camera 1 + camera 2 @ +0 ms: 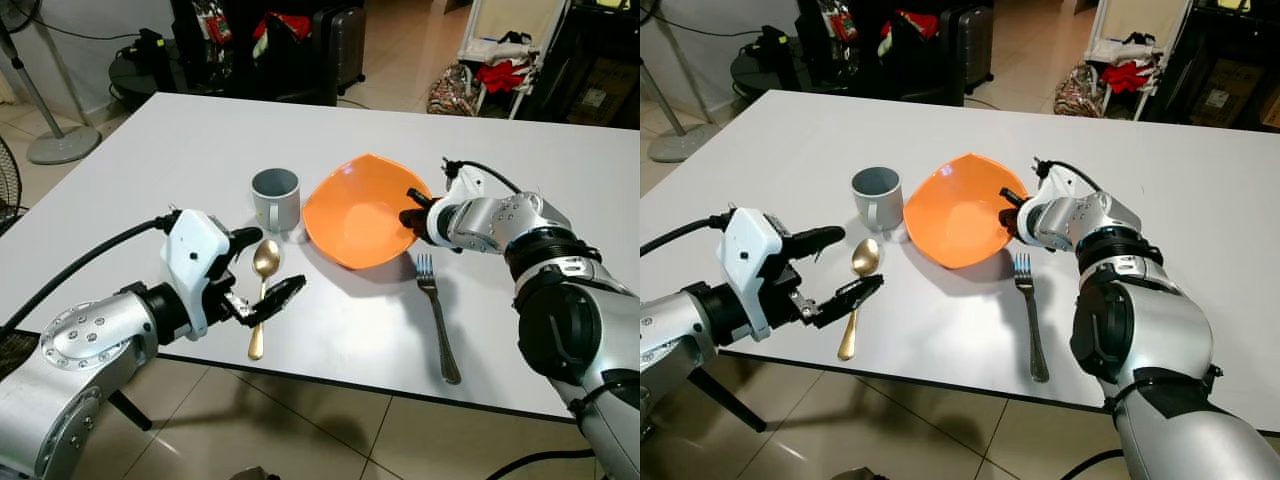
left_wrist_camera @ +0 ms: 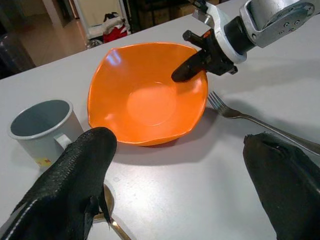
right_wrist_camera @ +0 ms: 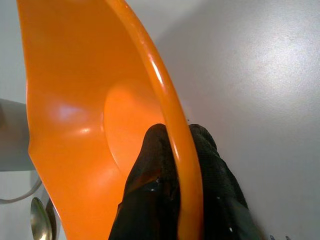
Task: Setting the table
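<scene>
The right gripper (image 1: pixel 413 207) was pinching the orange bowl (image 1: pixel 355 215) rim, probably still positioning it. The fork (image 1: pixel 438 316), gold spoon (image 1: pixel 262 290) and mug (image 1: pixel 276 197) looked laid out nearby. The left gripper (image 1: pixel 262 270) hung spread over the spoon.

right hand (image 1: pixel 1012 213) pinches the orange bowl (image 1: pixel 952 208) rim beside the fork (image 1: pixel 1030 312).

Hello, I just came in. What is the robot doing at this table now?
It is setting a place on the white table. The right gripper is shut on the rim of the orange bowl, one finger inside and one outside. The left gripper hovers open well above the gold spoon, which lies flat beside a grey mug. A fork lies on the bowl's other side.
</scene>
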Available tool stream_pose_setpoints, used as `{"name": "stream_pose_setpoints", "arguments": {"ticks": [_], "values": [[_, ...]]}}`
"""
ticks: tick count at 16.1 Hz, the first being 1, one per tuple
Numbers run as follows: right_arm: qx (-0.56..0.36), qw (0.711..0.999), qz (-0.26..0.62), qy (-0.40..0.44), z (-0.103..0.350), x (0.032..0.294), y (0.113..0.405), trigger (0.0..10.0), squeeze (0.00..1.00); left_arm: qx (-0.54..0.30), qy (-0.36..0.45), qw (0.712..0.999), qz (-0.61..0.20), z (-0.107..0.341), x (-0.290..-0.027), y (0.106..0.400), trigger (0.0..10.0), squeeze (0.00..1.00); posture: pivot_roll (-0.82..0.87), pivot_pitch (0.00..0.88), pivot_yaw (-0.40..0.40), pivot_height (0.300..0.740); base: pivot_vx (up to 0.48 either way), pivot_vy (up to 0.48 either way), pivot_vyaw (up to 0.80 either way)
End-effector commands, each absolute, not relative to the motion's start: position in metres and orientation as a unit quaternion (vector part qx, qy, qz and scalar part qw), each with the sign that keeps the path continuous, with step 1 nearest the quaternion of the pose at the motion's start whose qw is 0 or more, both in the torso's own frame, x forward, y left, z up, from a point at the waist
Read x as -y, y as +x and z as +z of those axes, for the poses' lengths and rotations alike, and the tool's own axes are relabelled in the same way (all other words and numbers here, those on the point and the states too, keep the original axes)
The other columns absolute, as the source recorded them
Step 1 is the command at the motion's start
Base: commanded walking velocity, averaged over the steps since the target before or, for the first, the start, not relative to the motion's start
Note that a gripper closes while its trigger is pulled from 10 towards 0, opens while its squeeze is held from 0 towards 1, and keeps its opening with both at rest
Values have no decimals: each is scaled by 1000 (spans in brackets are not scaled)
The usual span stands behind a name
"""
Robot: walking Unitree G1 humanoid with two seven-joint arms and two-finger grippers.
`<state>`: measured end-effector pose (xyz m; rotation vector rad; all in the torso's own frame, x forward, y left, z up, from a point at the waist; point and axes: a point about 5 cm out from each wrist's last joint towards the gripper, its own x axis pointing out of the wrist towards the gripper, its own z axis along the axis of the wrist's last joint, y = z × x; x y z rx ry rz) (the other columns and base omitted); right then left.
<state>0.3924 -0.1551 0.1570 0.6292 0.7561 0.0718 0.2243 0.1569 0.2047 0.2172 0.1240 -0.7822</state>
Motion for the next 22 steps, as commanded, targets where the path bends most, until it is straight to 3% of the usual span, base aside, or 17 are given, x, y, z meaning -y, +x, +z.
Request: {"name": "stream_pose_setpoints", "arguments": {"ticks": [1,2,5,16,20,21,22], "values": [[-341,883,37,320,168,153,398,10000,576,-63,112,915,-383,206,-156,223,10000,0,-13,48,26,740,0,0,0],[-339,883,34,324,168,153,398,10000,710,-62,112,915,-383,206,-156,223,10000,0,-13,48,26,740,0,0,0],[-331,887,23,322,167,159,398,10000,796,-62,118,914,-383,206,-157,223,10000,0,-13,42,27,740,0,0,0],[-378,867,66,318,165,183,384,10000,804,-67,119,914,-381,203,-159,222,10000,0,-35,4,47,740,0,0,0],[-370,865,107,323,187,190,367,10000,761,-69,109,919,-372,203,-163,218,10000,0,-49,6,68,740,0,0,0],[-355,877,118,304,195,191,359,10000,722,-65,106,924,-362,204,-165,218,10000,0,-46,8,67,740,0,0,0],[-316,913,107,235,205,195,347,10000,0,-53,102,932,-342,206,-166,220,10000,0,-51,12,65,740,0,0,0]]}}
